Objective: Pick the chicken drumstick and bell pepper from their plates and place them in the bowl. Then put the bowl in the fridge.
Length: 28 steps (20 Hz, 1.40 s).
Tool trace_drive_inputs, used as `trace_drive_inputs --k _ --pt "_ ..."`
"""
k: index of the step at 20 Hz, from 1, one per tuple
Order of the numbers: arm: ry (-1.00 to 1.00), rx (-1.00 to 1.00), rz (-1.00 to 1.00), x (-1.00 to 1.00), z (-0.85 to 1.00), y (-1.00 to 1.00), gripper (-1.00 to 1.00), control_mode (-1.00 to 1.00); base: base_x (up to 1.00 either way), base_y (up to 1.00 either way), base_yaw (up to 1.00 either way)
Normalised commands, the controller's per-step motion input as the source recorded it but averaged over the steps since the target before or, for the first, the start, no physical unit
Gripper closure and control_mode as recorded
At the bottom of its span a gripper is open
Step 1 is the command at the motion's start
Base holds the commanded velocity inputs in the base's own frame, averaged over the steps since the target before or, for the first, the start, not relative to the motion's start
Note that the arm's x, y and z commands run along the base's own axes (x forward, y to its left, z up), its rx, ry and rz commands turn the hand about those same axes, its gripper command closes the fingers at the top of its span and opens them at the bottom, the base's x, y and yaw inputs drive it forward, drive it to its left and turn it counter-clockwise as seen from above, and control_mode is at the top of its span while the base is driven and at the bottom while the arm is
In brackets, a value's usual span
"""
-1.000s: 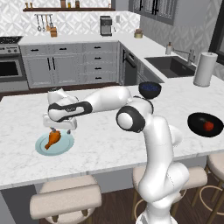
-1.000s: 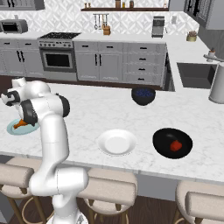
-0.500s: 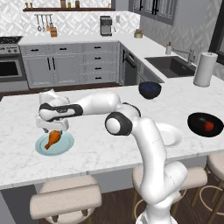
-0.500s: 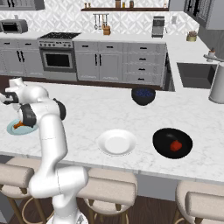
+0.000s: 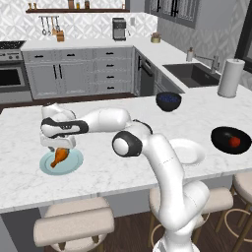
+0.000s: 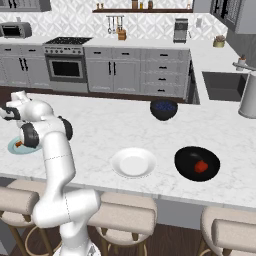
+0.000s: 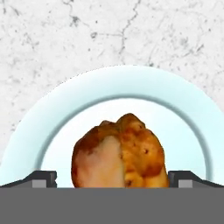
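The big white table holds everything. The robot arm reaches far over to the pale blue plate. On that plate lies the chicken drumstick, right under the hand. The fingers are spread wide, one on each side of the fat meat end, holding nothing. To do it well, the robot should go straight down, keep the meat in the middle, then squeeze gently.

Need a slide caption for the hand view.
Open gripper straddles the chicken drumstick lying on its pale blue plate.
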Motion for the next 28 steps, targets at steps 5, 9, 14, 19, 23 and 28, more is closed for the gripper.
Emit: trace_drive_inputs --k 5,9,14,19,23,28 --pt "-0.02 0.00 -0.03 0.00 -0.45 -0.10 -1.00 -1.00 0.00 0.00 0.00" --pt "-0.12 0.00 0.00 -0.04 -0.22 -0.03 -1.00 -1.00 0.00 0.00 0.00" --pt "-0.05 0.00 0.00 -0.22 0.00 -0.15 -1.00 -1.00 0.00 0.00 0.00" --pt "-0.02 0.01 0.00 -0.31 -0.01 -0.28 -1.00 -1.00 0.00 0.00 0.00" --pt "-0.01 0.01 0.00 -0.26 0.00 -0.24 -1.00 -1.00 0.00 0.00 0.00" --pt "0.00 0.01 0.00 -0.20 0.00 -0.30 -1.00 -1.00 0.00 0.00 0.00"
